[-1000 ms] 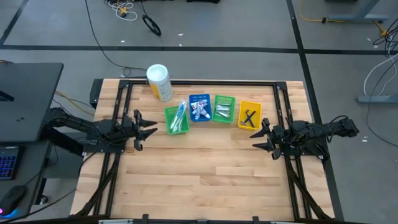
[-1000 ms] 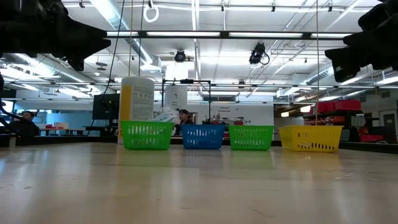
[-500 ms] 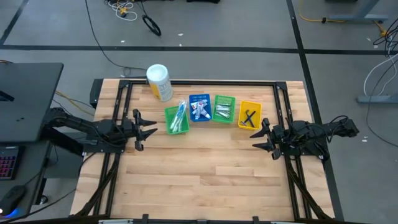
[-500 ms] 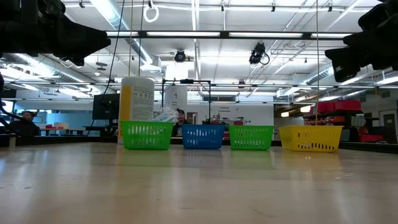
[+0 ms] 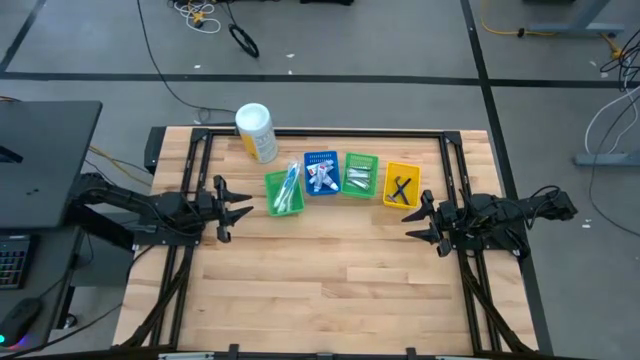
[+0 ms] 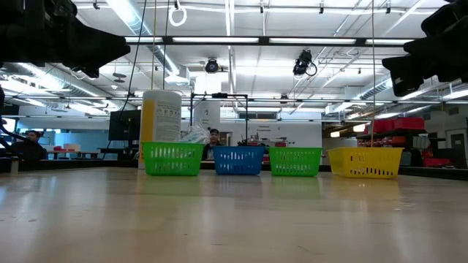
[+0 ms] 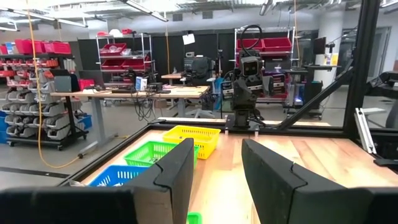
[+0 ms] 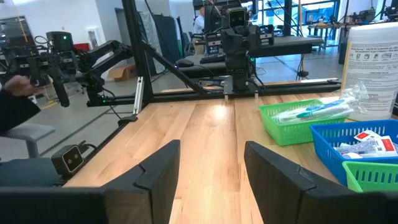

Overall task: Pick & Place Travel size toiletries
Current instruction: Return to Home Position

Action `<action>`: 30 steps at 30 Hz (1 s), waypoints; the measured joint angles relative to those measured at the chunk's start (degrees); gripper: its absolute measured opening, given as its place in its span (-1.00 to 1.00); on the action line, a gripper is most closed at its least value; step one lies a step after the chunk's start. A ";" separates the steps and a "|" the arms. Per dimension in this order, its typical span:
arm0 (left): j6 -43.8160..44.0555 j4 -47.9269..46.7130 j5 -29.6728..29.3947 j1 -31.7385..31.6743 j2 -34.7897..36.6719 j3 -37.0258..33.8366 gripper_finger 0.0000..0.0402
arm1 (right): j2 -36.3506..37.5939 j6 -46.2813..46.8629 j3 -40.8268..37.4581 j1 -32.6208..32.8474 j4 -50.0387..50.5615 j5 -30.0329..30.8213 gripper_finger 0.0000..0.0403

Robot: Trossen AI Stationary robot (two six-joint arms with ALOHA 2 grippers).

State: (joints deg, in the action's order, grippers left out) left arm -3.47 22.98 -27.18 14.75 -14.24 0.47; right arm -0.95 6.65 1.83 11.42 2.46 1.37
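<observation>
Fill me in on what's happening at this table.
Nothing is being handled right now. The left gripper and right gripper hang at opposite sides of the table, fingers open and empty. The toiletries lie sorted in a row of bins at the back: toothbrushes in the left green bin, toothpaste tubes in the blue bin, silvery pieces in the right green bin, and black razors in the yellow bin.

left gripper [image 5: 240, 208] fingers apart, right gripper [image 5: 414, 222] likewise

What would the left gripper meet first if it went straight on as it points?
Likely the right gripper opposite; the line crosses bare table, beside the left green basket. Depth is unclear.
</observation>
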 joint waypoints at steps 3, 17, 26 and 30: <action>-0.03 0.00 0.00 0.00 0.00 0.00 -0.29 | 0.00 -0.02 0.00 0.00 0.00 0.00 -0.05; -0.68 0.00 0.00 0.01 0.00 0.00 -0.29 | 0.00 -0.01 0.00 0.00 0.00 0.00 -0.05; -0.55 0.00 -0.02 0.01 0.00 0.00 -0.29 | 0.02 -0.01 0.00 0.00 0.00 0.02 -0.05; -0.37 0.00 -0.01 0.01 0.00 0.00 -0.29 | 0.00 -0.02 0.00 0.00 0.00 0.00 -0.05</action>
State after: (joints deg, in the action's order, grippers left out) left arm -3.84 22.98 -27.19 14.76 -14.24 0.47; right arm -0.95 6.63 1.83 11.42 2.46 1.37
